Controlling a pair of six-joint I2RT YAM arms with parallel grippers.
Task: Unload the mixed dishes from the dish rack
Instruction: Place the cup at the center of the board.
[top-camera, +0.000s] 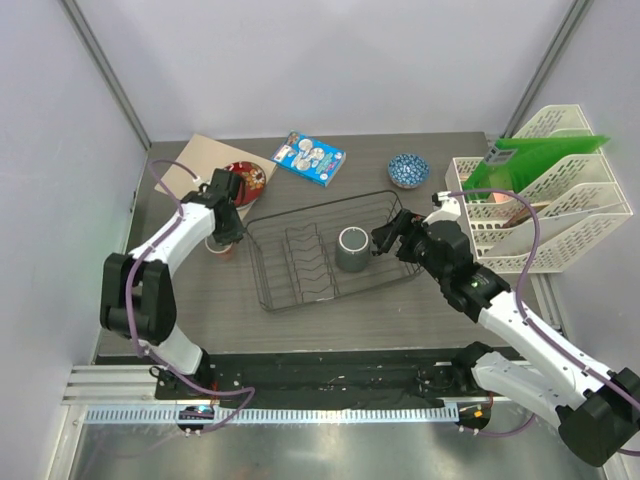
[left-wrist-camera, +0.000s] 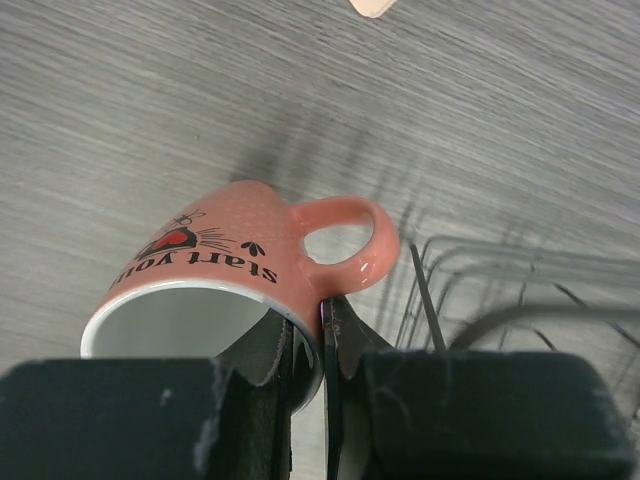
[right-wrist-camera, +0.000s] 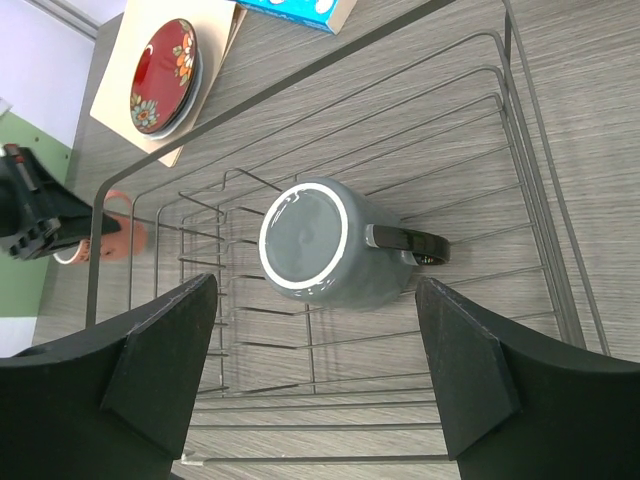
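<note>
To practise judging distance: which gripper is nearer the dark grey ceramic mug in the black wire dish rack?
Right. The right gripper is right of the dark grey mug; the left gripper is past the rack's left side, gripping a pink ceramic mug.

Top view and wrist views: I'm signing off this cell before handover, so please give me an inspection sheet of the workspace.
Surface: dark wood-grain table, no spills seen.
Job's things: grey mug in the rack; pink mug left of the rack, gripped; red plate on a tan board; blue bowl on the table behind the rack.
Clutter: blue packet; white organiser holding a green folder.
Jaws: left jaws shut on the pink mug's rim; right jaws open, aimed at the grey mug, apart from it.
Cables: purple cables looped along both arms, no snag visible.
Surroundings: plain walls; metal rail at the near edge.
</note>
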